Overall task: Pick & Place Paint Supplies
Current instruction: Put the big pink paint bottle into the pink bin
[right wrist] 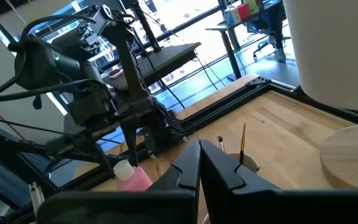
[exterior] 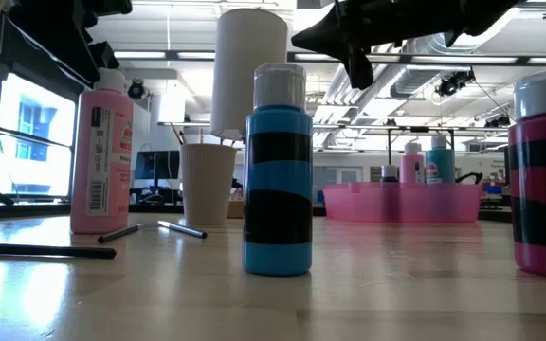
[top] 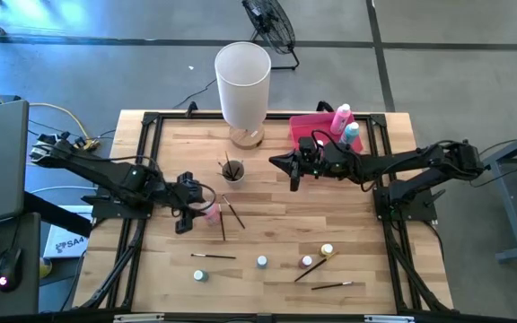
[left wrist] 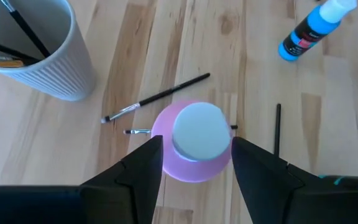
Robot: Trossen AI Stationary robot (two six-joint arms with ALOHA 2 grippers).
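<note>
Wooden tabletop [top: 276, 224], carrying everything. Tall white cylinder [top: 242, 81] at the far edge, taken as landmark. Pink tray [top: 312, 127] just right of the cylinder, holding a pink bottle [top: 341, 117] and a teal bottle [top: 352, 135] upright. Small ribbed cup [top: 232, 172] just in front of the cylinder, holding paintbrushes [top: 231, 165] standing on end. Left arm stretched in from the left, left gripper [left wrist: 194, 163] in front-left of the cylinder, open, fingers either side of an upright pink bottle with white cap [left wrist: 194, 138]; contact not discernible. Right arm reaching from the right, right gripper [top: 294, 182] closed, empty, raised just right of the cup. Loose brushes and tiny bottles [top: 262, 262] scattered well in front of the cylinder
</note>
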